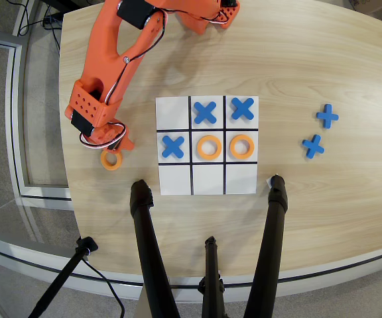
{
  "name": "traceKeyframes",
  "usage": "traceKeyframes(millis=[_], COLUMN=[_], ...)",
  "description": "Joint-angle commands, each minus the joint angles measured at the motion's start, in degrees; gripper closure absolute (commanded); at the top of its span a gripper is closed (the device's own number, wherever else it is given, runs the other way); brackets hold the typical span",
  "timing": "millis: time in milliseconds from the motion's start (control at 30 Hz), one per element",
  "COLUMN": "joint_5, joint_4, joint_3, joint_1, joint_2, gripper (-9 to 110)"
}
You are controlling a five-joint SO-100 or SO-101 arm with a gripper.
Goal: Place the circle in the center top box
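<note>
An orange ring [111, 160] lies on the wooden table left of the white nine-cell board [174, 180]. My orange gripper [113, 148] points down right over the ring's upper edge and touches or covers it. The jaws are hidden under the wrist, so I cannot tell whether they hold the ring. Two more orange rings lie on the board, in the middle cell [209, 147] and the middle-right cell [242, 146]. Blue crosses fill the top-middle [205, 112], top-right [242, 108] and middle-left [172, 146] cells. The bottom-middle cell [208, 179] is plain white.
Two spare blue crosses [327, 116] [313, 146] lie on the table right of the board. Black tripod legs [148, 238] [270, 232] rise from the near table edge just below the board. The arm's base [211, 13] stands at the far edge.
</note>
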Motion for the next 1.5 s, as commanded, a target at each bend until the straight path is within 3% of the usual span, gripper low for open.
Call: traceKeyframes(millis=[0, 1067, 1300, 1467], joint_5=[-0.79, -19.16, -19.16, -18.98], joint_4=[1.41, -2.02, -2.37, -1.85], joint_3=[-0.88, 30.67, 32.08, 32.7], joint_1=[-0.09, 9.05, 9.4, 9.49], joint_2=[0.0, 21.36, 21.53, 22.5], gripper=[77, 78, 97, 102])
